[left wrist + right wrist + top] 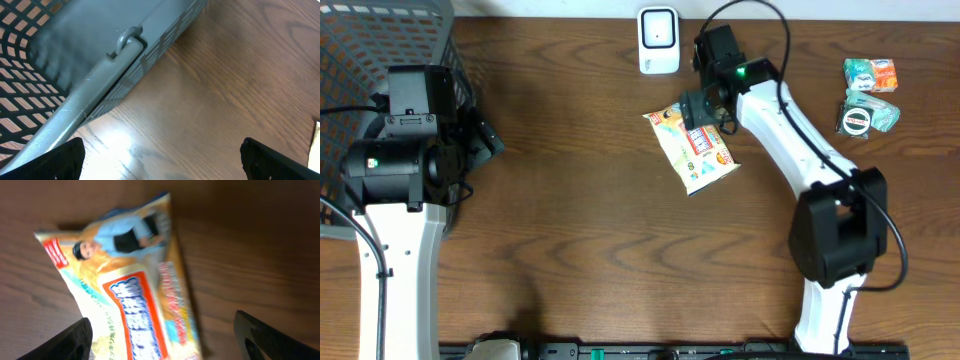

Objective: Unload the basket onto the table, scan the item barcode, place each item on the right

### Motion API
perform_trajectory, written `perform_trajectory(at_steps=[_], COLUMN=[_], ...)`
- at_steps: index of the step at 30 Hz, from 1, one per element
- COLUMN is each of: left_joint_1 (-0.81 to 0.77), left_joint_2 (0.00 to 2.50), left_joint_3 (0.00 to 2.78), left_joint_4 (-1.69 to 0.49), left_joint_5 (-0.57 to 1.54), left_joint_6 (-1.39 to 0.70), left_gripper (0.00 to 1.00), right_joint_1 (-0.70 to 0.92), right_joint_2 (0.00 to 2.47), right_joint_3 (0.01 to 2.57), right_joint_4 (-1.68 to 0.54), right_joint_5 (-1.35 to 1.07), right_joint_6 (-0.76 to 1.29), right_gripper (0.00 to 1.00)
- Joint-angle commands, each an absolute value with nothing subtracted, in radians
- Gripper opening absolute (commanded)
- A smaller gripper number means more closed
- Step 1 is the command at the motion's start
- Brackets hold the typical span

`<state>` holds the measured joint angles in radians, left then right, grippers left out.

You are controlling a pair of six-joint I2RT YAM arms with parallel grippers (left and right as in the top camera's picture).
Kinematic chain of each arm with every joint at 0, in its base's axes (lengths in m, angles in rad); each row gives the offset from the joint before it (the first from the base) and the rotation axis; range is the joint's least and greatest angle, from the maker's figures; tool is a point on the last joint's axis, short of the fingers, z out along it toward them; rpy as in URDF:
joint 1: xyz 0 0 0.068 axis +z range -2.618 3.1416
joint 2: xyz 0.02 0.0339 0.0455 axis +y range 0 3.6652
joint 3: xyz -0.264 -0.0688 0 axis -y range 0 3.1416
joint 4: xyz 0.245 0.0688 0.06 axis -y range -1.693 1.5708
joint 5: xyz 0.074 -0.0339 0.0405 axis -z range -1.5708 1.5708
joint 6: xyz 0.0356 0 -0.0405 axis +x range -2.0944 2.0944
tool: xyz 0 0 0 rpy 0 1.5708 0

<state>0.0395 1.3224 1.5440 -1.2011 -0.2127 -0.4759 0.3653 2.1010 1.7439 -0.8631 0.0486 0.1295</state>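
- The snack bag (pixel 694 152) lies flat on the wooden table (pixel 580 240), near the middle of its far half, with its long axis on a diagonal.
- The white scanner (pixel 658 40) stands at the far edge of the table, beyond the bag's upper corner and apart from it.
- The right gripper (pixel 162 325) hangs over the upper end of the bag. Its fingers (pixel 75 340) are spread wide, well above the bag. The right wrist view shows no contact between them and the wrapper, so the bag rests on the wood, unheld.
- The printed face of the bag is up. The blur in the right wrist view makes the print unreadable, and no barcode can be made out.
- The left gripper (pixel 162 147) hovers beside the grey basket (pixel 380 50) at the table's left side. Its fingers are spread fully, with only bare wood between them.
- Several small packets (pixel 868 95) lie together at the far right of the table, well apart from the bag.
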Motion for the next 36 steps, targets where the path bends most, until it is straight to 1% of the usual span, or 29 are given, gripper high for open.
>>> perform_trajectory(at_steps=[1,3,4,5,6,7,8,9,11,12,14,18,24,25,27,31,36], left_joint_1=[0.047,0.047,0.047,0.047,0.047,0.047,0.047,0.047,0.047,0.047,0.047,0.047,0.047,0.047,0.047,0.047,0.047], left_joint_2=[1.326,1.326,1.326,1.326,1.326,1.326,1.326,1.326,1.326,1.326,1.326,1.326,1.326,1.326,1.326,1.326,1.326], left_joint_3=[1.541,1.541,1.541,1.541,1.541,1.541,1.541,1.541,1.541,1.541,1.541,1.541,1.541,1.541,1.541,1.541,1.541], left_joint_4=[-1.204,-1.204,-1.204,-1.204,-1.204,-1.204,-1.204,-1.204,-1.204,-1.204,-1.204,-1.204,-1.204,-1.204,-1.204,-1.204,-1.204], left_joint_5=[-0.225,-0.225,-0.225,-0.225,-0.225,-0.225,-0.225,-0.225,-0.225,-0.225,-0.225,-0.225,-0.225,-0.225,-0.225,-0.225,-0.225], left_joint_6=[-0.492,-0.492,-0.492,-0.492,-0.492,-0.492,-0.492,-0.492,-0.492,-0.492,-0.492,-0.492,-0.492,-0.492,-0.492,-0.492,-0.492], left_gripper=[0.98,0.98,0.98,0.98,0.98,0.98,0.98,0.98,0.98,0.98,0.97,0.98,0.97,0.98,0.98,0.98,0.98], right_joint_1=[0.381,0.391,0.395,0.401,0.408,0.411,0.411,0.411,0.410,0.410,0.410,0.406,0.406,0.406,0.403,0.402,0.402], right_joint_2=[2.188,2.229,2.248,2.265,2.276,2.276,2.273,2.259,2.228,2.200,2.159,2.080,2.030,2.038,2.082,2.174,2.306], right_joint_3=[1.697,1.696,1.696,1.696,1.696,1.696,1.697,1.702,1.717,1.737,1.766,1.808,1.806,1.805,1.805,1.805,1.805], right_joint_4=[-0.855,-0.857,-0.857,-0.857,-0.859,-0.860,-0.861,-0.867,-0.878,-0.883,-0.878,-0.762,-0.421,-0.376,-0.201,0.054,0.340], right_joint_5=[-0.036,-0.033,-0.028,-0.028,-0.028,-0.027,-0.020,-0.002,0.035,0.047,0.051,0.055,0.056,0.063,0.066,0.053,0.054], right_joint_6=[0.073,0.073,0.073,0.073,0.074,0.084,0.098,0.118,0.142,0.145,0.146,0.144,0.144,0.145,0.145,0.146,0.156], right_gripper=[0.85,0.85,0.80,0.72,0.49,0.33,0.24,0.16,0.11,0.07,0.01,0.01,0.01,0.01,0.01,0.01,0.01])
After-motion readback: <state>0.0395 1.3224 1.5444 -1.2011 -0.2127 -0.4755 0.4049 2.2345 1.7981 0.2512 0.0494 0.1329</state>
